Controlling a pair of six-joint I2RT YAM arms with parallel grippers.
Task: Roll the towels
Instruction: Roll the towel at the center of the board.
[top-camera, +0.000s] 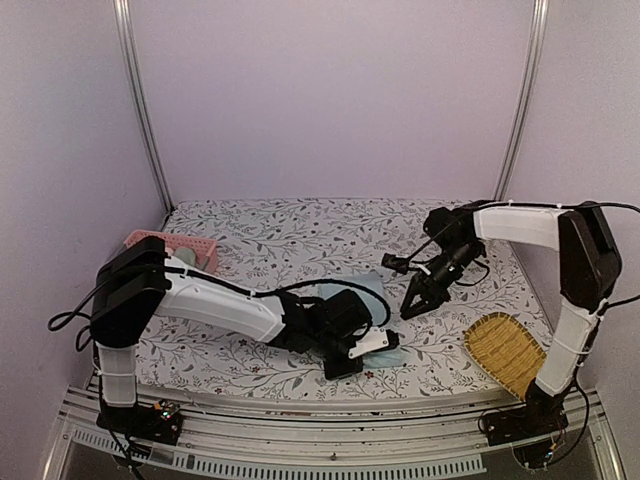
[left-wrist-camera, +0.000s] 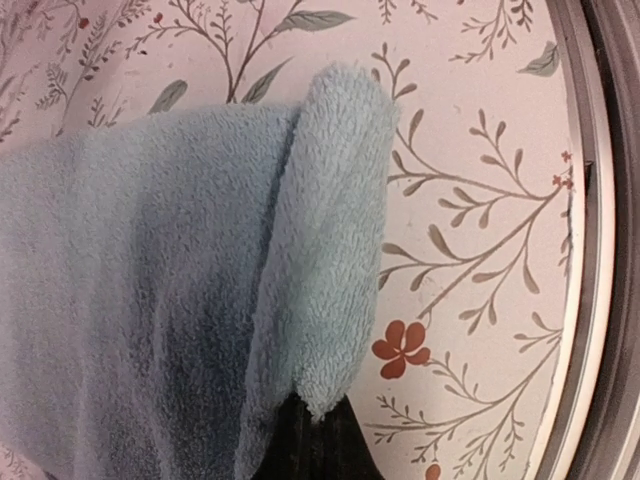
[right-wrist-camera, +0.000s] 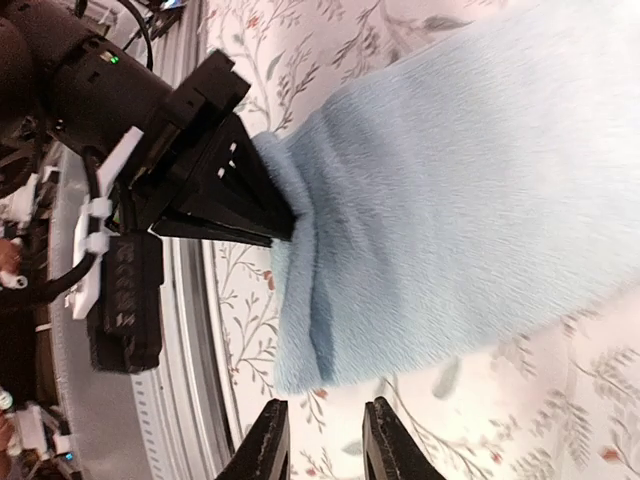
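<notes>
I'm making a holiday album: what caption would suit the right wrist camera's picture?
The left pincer clamps the light blue towel by its edge while the right pincer hangs open beside it.

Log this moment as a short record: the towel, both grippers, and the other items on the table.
towel: light blue towel, lying on the floral tablecloth, one edge folded over
left gripper: shut on the towel's edge
right gripper: open, holding nothing, close to the towel
pink basket: far left of the table
woven tray: near right, by the right arm's base
</notes>
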